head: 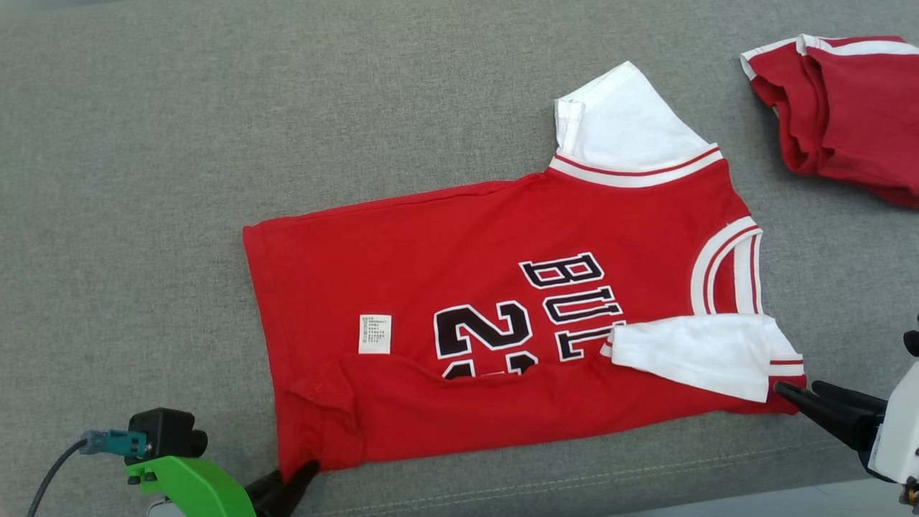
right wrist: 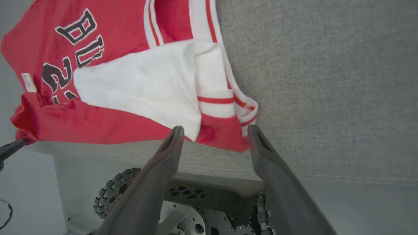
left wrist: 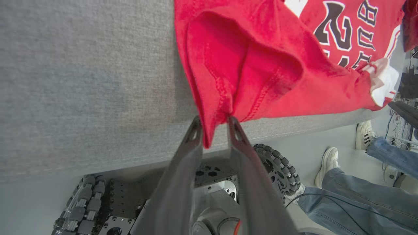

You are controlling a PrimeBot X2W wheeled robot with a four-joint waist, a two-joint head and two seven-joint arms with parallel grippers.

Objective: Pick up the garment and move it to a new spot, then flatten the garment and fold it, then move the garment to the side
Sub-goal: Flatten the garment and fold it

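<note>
The garment (head: pixel 402 251), a red jersey with white sleeves and black lettering, lies spread on the grey surface (head: pixel 143 179) with its near edge folded up over the front. My left gripper (head: pixel 291 477) is at its near left corner. In the left wrist view the fingers (left wrist: pixel 196 130) stand a little apart, and the red hem corner (left wrist: pixel 212 107) hangs loosely between them. My right gripper (head: pixel 797 388) is at the near right corner. Its jaws (right wrist: pixel 215 129) stand wide open on either side of the red corner under the folded white sleeve (right wrist: pixel 137 78).
A second folded red garment (head: pixel 840 108) lies at the far right. The surface's seamed front edge (head: pixel 646 474) runs just behind both grippers. Below it are the robot's wheels (left wrist: pixel 277 169) and a person's jeans and white shoes (left wrist: pixel 329 163).
</note>
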